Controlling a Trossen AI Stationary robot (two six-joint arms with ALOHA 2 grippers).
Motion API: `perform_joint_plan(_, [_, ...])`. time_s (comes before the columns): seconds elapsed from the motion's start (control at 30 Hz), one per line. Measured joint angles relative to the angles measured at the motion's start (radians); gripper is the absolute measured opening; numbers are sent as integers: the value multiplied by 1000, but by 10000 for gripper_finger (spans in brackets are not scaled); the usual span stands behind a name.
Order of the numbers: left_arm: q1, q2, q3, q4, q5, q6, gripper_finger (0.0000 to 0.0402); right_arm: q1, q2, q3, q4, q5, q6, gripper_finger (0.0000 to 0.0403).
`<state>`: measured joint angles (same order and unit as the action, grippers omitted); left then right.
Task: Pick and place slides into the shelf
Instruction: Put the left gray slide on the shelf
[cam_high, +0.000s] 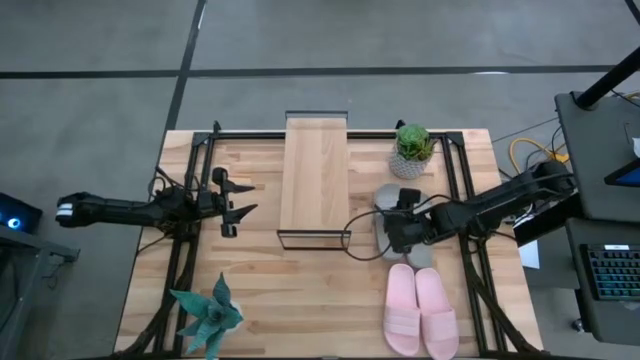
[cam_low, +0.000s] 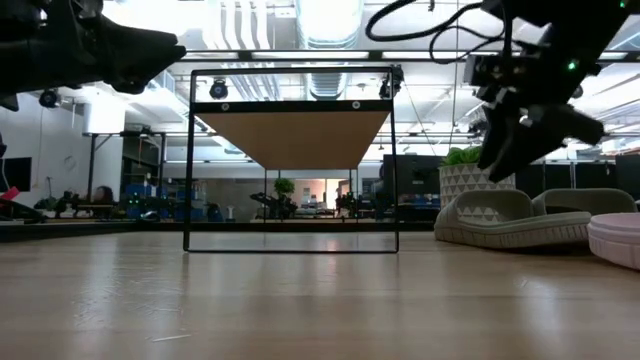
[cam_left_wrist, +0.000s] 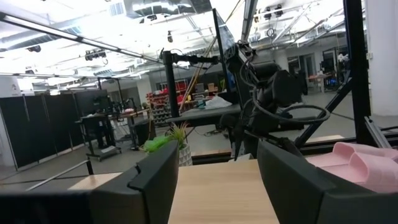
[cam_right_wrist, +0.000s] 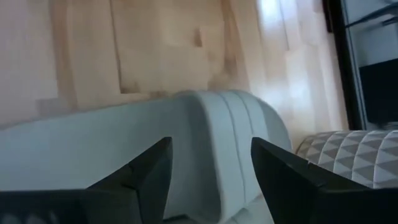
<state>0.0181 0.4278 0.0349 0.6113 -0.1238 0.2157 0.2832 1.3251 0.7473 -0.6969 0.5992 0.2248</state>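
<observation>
The grey pair of slides (cam_high: 398, 240) lies on the table to the right of the shelf (cam_high: 313, 175), soles down. In the low view the nearer grey slide (cam_low: 510, 222) rests flat. My right gripper (cam_high: 400, 228) hangs open just above it, pointing down, and the low view shows the right gripper (cam_low: 505, 150) clear of the strap. In the right wrist view the grey strap (cam_right_wrist: 230, 149) shows between its spread fingers. The pink pair (cam_high: 421, 310) lies nearer the front edge. My left gripper (cam_high: 236, 206) waits open, raised, left of the shelf.
A potted green plant (cam_high: 412, 150) stands behind the grey slides, by the far edge. A blue-green succulent (cam_high: 210, 315) sits at the near left corner. The shelf's black frame (cam_low: 290, 160) stands open underneath. Bare table (cam_high: 300, 290) lies in front of the shelf.
</observation>
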Motion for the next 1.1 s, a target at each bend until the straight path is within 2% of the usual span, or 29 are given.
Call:
perform_joint_plan(0.13, [0,4,0,0,0,0,203,0,28,-16,3,80,-13,210])
perform_joint_plan(0.37, [0,4,0,6,0,0,203,-5,88,-38,34,90,-71,210])
perform_joint_plan(0.5, [0,-5,0,12,0,0,203,-13,117,-38,36,142,-45,210])
perform_joint_plan(0.9, [0,-12,2,10,0,1,203,-53,168,-41,64,139,-42,209])
perform_joint_plan(1.1, [0,-12,2,9,0,1,203,-54,166,-41,80,143,-41,179])
